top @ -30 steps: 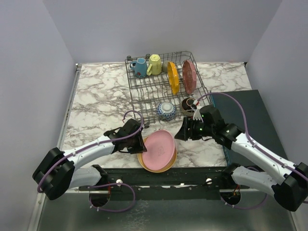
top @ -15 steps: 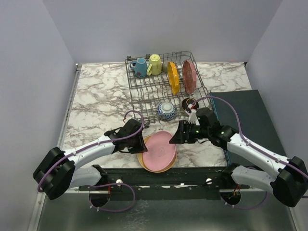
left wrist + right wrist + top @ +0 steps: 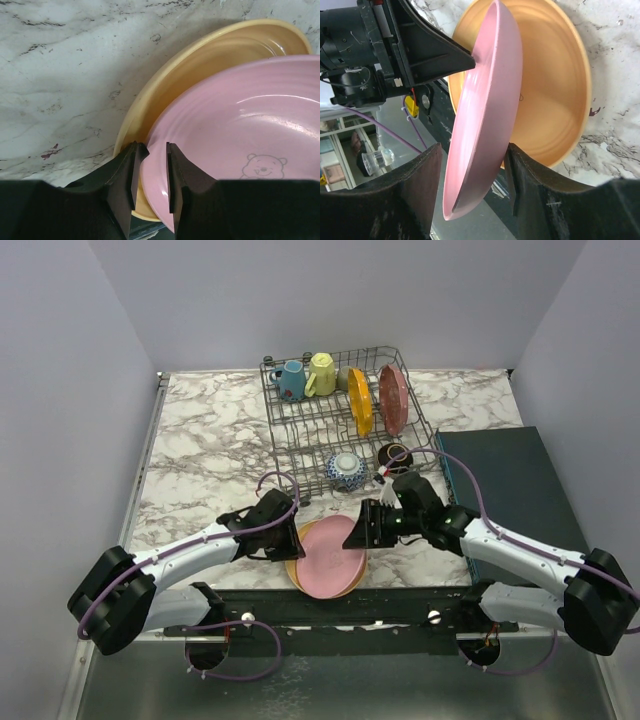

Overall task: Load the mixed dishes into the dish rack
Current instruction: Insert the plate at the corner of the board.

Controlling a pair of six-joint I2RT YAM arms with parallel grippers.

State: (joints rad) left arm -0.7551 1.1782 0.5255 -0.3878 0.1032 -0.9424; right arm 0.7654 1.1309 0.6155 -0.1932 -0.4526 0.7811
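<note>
Evidently the left gripper [image 3: 150, 152] pinches the pink plate [image 3: 235, 145] by its rim at the near edge of the table [image 3: 200, 455], tilting it so the open right gripper [image 3: 474, 152] can straddle it

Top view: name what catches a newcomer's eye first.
A pink plate stands tipped up over a tan plate at the near edge, its rim pinched in the left gripper. The right gripper straddles its other edge with open fingers. Behind, the dish rack holds mugs, plates and bowls.
</note>
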